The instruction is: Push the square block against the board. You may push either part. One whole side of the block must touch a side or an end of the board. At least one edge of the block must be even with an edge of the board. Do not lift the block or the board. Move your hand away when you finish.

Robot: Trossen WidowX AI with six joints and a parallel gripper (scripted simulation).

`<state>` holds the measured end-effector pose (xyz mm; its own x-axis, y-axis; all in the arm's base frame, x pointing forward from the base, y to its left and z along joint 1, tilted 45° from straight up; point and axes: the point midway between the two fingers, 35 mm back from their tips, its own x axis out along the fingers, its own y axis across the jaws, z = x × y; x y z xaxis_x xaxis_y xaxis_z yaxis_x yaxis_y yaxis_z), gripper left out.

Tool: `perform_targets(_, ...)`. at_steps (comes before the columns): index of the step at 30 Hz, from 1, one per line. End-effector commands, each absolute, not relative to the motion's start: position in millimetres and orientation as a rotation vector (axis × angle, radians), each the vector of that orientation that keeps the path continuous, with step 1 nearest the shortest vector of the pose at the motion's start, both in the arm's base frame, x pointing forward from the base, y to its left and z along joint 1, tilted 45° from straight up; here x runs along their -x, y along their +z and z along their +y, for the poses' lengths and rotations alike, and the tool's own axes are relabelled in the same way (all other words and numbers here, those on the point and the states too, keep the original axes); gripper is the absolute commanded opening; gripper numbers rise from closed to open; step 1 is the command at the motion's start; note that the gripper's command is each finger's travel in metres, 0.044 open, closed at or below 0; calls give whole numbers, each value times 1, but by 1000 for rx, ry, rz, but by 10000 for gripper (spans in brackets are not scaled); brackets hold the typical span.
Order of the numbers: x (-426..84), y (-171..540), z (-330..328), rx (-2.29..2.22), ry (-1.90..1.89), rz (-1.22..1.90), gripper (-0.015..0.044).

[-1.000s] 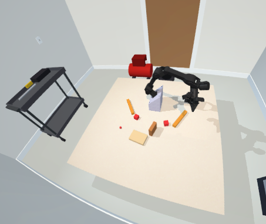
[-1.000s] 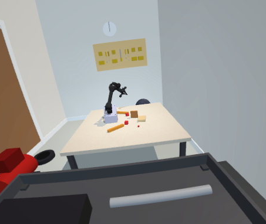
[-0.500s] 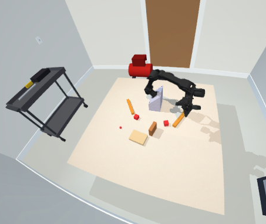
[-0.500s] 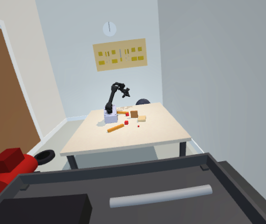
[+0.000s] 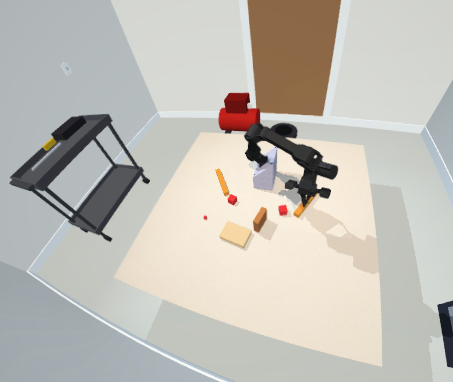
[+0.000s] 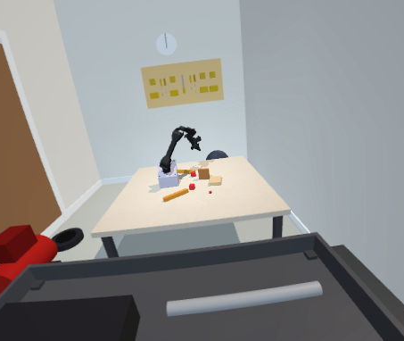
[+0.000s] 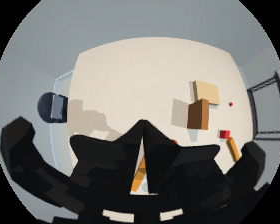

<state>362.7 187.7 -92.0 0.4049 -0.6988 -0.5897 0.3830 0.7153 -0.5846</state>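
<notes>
A brown square-faced block (image 5: 260,219) (image 6: 203,174) (image 7: 195,115) stands upright on its narrow side. A tan board (image 5: 235,234) (image 6: 215,180) (image 7: 207,92) lies flat close beside it. Their sides stand at an angle to each other, and I cannot tell whether their nearest corners touch. My gripper (image 5: 305,204) (image 6: 199,149) (image 7: 143,123) is shut and empty, pointing down in the air above the table. In the top view it is to the right of the block and in front of part of an orange bar.
That orange bar (image 5: 298,211) lies beside a red cube (image 5: 283,210) (image 6: 193,174), on the gripper's side of the block. Another red cube (image 5: 232,199) (image 7: 224,134), a second orange bar (image 5: 222,182) (image 6: 176,195) and a tiny red cube (image 5: 205,217) lie on the other side.
</notes>
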Motion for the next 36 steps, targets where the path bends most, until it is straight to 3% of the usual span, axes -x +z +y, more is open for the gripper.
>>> perform_targets(1,-366,-86,177,467,-675,991,0)
perform_targets(36,-368,-54,40,1241,-1,1726,0)
